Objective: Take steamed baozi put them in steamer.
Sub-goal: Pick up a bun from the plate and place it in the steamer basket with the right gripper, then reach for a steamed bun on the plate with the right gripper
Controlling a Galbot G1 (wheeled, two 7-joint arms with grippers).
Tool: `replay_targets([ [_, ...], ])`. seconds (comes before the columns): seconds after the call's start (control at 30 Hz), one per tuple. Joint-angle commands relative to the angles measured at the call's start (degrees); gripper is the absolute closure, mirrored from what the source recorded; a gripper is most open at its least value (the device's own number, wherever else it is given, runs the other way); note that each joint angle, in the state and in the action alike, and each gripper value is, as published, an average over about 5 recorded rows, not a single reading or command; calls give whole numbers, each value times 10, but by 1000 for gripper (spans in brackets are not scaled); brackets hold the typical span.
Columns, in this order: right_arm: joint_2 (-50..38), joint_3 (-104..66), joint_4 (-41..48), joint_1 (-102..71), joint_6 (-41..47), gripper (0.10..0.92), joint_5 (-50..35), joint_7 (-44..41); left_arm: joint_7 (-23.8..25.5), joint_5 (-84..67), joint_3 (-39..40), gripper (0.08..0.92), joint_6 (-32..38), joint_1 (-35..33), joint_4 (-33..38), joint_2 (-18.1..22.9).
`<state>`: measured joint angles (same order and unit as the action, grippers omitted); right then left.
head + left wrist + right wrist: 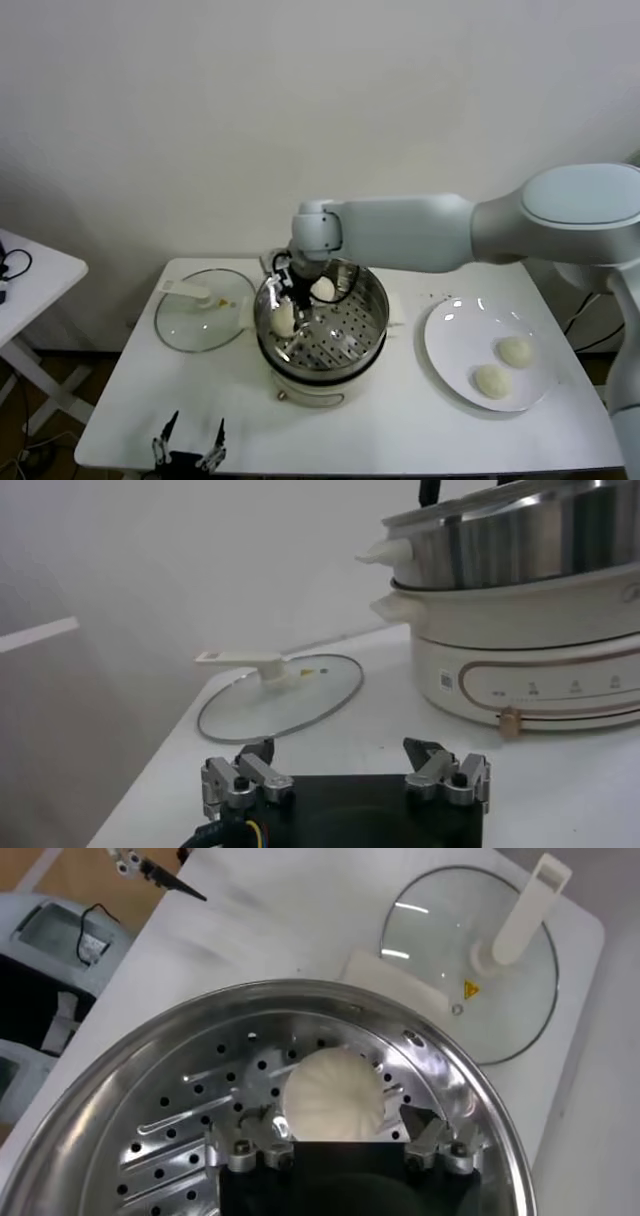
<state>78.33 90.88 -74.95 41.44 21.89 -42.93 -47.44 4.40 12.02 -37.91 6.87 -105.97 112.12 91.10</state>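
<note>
Right gripper [345, 1143] inside steamer [372, 310], jaws spread wide around a bun [332, 1098] resting on the holed floor, holding nothing. Lift straight up, clear of the bun. Left gripper [345, 773] parked open at table edge

Right gripper over a baozi in the steamer

The right gripper [345, 1138] hangs inside the steamer [180, 1038], its fingers [432, 1133] spread to either side of one cream-white baozi [330, 1098] that rests on the perforated floor. Beyond the rim, a glass lid [470, 958] with a white handle lies flat on the white counter [270, 928].
</note>
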Motion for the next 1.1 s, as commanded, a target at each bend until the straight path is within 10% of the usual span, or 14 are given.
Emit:
replay_targets([
  [0.03,-108,56,-85,114,-34,203,-37,-48,0,3,1,177,0,-3,3,-1],
  [0.5,-395,215,-180,205,-114,203,131,-122,0,12,5,177,3,-7,8,0],
  [1.1,-555,-32,-129,-167,-93,203,355,-84,0,17,2,177,3,-9,6,4],
])
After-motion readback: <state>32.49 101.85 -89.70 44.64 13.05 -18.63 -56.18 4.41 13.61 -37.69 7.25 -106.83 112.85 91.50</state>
